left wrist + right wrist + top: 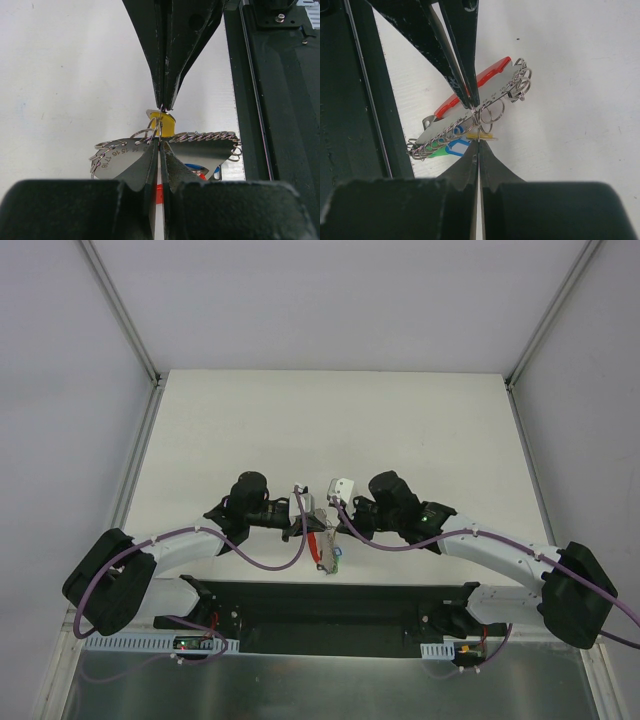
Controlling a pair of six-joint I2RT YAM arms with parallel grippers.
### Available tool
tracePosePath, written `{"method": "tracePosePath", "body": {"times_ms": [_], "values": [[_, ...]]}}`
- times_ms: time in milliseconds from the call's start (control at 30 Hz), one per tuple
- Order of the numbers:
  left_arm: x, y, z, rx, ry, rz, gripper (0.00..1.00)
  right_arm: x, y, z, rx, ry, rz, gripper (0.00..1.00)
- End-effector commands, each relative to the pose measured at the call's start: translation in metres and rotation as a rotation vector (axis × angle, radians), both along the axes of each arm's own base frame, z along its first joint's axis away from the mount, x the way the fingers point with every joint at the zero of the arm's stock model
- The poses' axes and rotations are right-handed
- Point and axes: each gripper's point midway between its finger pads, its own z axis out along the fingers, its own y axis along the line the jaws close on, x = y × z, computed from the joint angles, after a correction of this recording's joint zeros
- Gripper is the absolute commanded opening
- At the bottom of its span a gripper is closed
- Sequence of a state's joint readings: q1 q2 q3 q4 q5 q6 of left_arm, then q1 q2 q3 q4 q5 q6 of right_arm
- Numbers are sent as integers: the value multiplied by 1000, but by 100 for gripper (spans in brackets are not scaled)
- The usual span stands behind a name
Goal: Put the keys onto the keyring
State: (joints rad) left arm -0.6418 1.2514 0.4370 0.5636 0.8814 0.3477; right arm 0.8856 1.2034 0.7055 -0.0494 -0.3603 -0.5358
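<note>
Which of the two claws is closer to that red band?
Left. The left gripper is shut with its tips right at the red band, overlapping it in the right wrist view. The right gripper is shut further off, at the yellow key cap.

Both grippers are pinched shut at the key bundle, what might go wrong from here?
The right gripper pinches only a thin wire ring; it may slip or twist out. The left gripper holds the keyring by one of its thin wire rings; a pull could tear it free. The two grippers nearly touch and may collide.
</note>
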Motion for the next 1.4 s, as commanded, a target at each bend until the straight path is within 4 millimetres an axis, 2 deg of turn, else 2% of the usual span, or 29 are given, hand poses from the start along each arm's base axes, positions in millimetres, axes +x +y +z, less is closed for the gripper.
{"method": "tracePosePath", "body": {"times_ms": [0, 67, 100, 200, 233, 300, 333, 367, 400, 467, 533, 567, 667, 767, 800, 833, 933, 1033, 1067, 1267, 1367], "values": [[7, -7, 17, -42, -52, 1, 0, 4, 5, 15, 16, -19, 0, 1], [15, -4, 13, -13, -59, 48, 0, 3, -3, 8, -47, 23, -34, 1], [16, -2, 10, 5, -51, 66, 0, 7, -1, 15, -54, 27, -48, 1], [22, 4, 7, 29, -51, 124, 0, 6, -19, -3, -189, 101, -121, 1], [22, 6, 5, 34, -43, 139, 0, 14, -24, -3, -227, 92, -166, 1], [27, 11, 7, 34, -45, 188, 0, 11, -45, -11, -327, 121, -222, 1], [26, 13, 5, 42, -37, 204, 0, 19, -54, -8, -363, 91, -272, 1], [28, 16, 4, 46, -27, 233, 0, 16, -69, -10, -428, 103, -299, 1], [32, 20, 8, 43, -40, 274, 0, 20, -80, -8, -469, 85, -337, 1], [33, 27, 2, 54, -22, 324, 0, 28, -109, -4, -594, 43, -416, 1], [38, 35, 1, 58, -29, 391, 0, 37, -129, 0, -675, 16, -483, 1], [39, 37, 0, 60, -17, 413, 0, 36, -137, 4, -716, 19, -487, 1], [44, 46, 1, 59, -6, 490, 0, 42, -153, -3, -849, 15, -497, 1], [45, 57, 0, 55, -6, 555, 0, 49, -154, -14, -935, 40, -461, 1], [44, 59, 6, 35, -19, 566, 0, 52, -152, -14, -944, 40, -449, 1], [43, 63, 2, 37, -20, 583, 0, 53, -151, -25, -989, 62, -415, 1], [46, 71, 8, 9, -60, 629, 0, 59, -145, -42, -1055, 98, -363, 1], [47, 75, 12, -10, -86, 641, 0, 65, -137, -48, -1100, 120, -315, 1], [46, 75, 13, -12, -85, 640, 0, 65, -136, -58, -1135, 141, -286, 1], [44, 76, 18, -33, -101, 642, 0, 73, -112, -78, -1136, 197, -209, 1], [44, 76, 20, -39, -104, 639, 0, 78, -103, -81, -1142, 190, -182, 1]]}}
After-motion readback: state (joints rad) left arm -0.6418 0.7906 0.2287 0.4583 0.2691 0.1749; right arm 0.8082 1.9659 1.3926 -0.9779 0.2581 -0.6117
